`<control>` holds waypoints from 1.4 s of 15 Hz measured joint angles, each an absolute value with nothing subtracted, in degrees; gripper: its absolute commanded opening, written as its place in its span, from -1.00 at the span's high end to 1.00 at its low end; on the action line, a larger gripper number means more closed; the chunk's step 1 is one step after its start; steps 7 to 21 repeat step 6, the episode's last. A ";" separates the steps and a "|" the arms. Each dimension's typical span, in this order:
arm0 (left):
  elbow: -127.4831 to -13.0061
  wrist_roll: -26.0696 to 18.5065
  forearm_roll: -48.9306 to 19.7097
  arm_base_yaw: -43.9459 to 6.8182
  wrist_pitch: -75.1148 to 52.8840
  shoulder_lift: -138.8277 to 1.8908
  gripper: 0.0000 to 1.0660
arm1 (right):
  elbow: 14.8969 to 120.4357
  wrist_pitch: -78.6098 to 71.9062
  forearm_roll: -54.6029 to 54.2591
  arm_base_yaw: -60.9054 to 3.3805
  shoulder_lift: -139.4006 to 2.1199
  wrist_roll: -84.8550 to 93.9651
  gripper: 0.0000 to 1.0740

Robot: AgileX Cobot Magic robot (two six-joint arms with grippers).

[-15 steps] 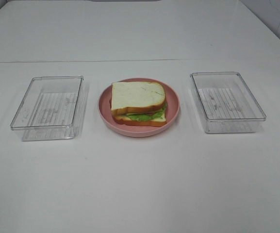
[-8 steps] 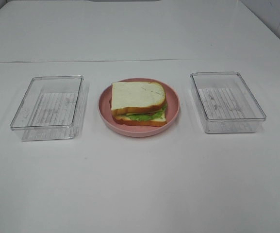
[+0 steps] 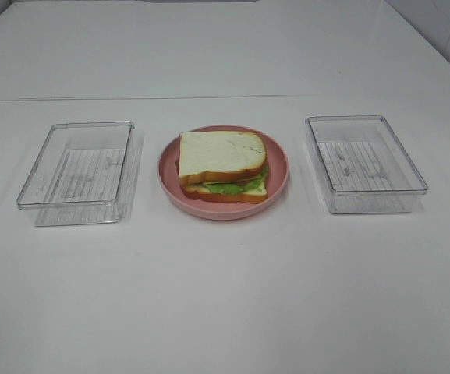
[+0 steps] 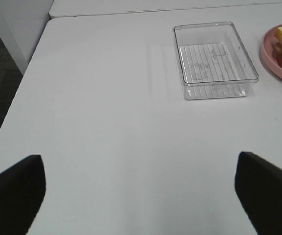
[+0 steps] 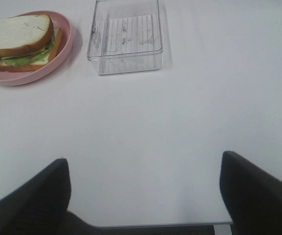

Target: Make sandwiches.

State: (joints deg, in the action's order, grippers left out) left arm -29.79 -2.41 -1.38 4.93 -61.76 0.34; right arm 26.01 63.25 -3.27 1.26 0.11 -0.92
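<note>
From the high camera, the sandwich (image 3: 223,166) sits assembled on a round pink plate (image 3: 275,187) at the middle of the white surface (image 3: 225,296). White bread with an orange-brown crust tops it, ruffled green lettuce shows at the near edge, and a second slice lies beneath. A clear left tray (image 3: 30,199) and a clear right tray (image 3: 416,187), both rectangular, hard-walled and ribbed on the floor, stand well apart on either side of the plate and hold nothing. I judge they served as ingredient bins within each arm's reach, with the plate between as shared ground. No arm appears here.

In the left wrist view, the left pincer (image 4: 141,196) hangs released over bare surface, its dark matte fingers (image 4: 13,188) spread to the frame edges and grasping nothing. The left tray (image 4: 219,83) lies ahead, with the plate's rim (image 4: 272,58) and a bread corner just to its right.

In the right wrist view, the right pincer (image 5: 145,196) is likewise released and holds nothing, its fingers (image 5: 258,188) wide apart near the surface's edge. The right tray (image 5: 123,66) stands near the plate (image 5: 65,46), where the sandwich (image 5: 21,41) shows soft-looking bread, crinkled lettuce and an orange-brown edge along one side. With both bins bare and both arms drawn back, the stacking looks finished
</note>
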 measured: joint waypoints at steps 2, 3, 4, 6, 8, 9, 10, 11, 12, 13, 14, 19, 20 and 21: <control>-29.79 -2.41 -1.38 4.93 -61.76 0.34 -0.83 | 26.01 63.25 -3.27 1.26 0.11 -0.92 -0.48; -29.79 -2.41 -1.49 4.93 -61.76 0.34 -0.83 | 26.01 63.25 -3.27 1.26 0.11 -0.92 -0.48; -29.79 -2.41 -1.55 4.93 -61.76 0.34 -0.83 | 26.01 63.25 -3.27 1.26 0.11 -0.97 -0.48; -29.79 -2.41 -1.55 4.93 -61.76 0.34 -0.83 | 26.01 63.25 -3.27 1.26 0.11 -0.97 -0.48; -29.79 -2.41 -1.55 4.93 -61.76 0.34 -0.83 | 26.01 63.25 -3.27 1.26 0.11 -0.97 -0.48; -29.79 -2.41 -1.55 4.93 -61.76 0.34 -0.83 | 26.01 63.25 -3.27 1.26 0.11 -0.97 -0.48; -29.79 -2.41 -1.55 4.93 -61.76 0.34 -0.83 | 26.01 63.25 -3.27 1.26 0.11 -0.97 -0.48; -29.79 -2.41 -1.55 4.93 -61.76 0.34 -0.83 | 26.01 63.25 -3.27 1.26 0.11 -0.97 -0.48; -29.79 -2.41 -1.55 4.93 -61.76 0.34 -0.83 | 26.01 63.25 -3.27 1.26 0.11 -0.97 -0.48; -29.79 -2.41 -1.55 4.93 -61.76 0.34 -0.83 | 26.01 63.25 -3.27 1.26 0.11 -0.97 -0.48; -29.79 -2.41 -1.55 4.93 -61.76 0.34 -0.83 | 26.01 63.25 -3.27 1.26 0.11 -0.97 -0.48; -29.79 -2.41 -1.55 4.93 -61.76 0.34 -0.83 | 26.01 63.25 -3.27 1.26 0.11 -0.97 -0.48; -29.79 -2.41 -1.55 4.93 -61.76 0.34 -0.83 | 26.01 63.25 -3.27 1.26 0.11 -0.97 -0.48; -29.79 -2.41 -1.55 4.93 -61.76 0.34 -0.83 | 26.01 63.25 -3.27 1.26 0.11 -0.97 -0.48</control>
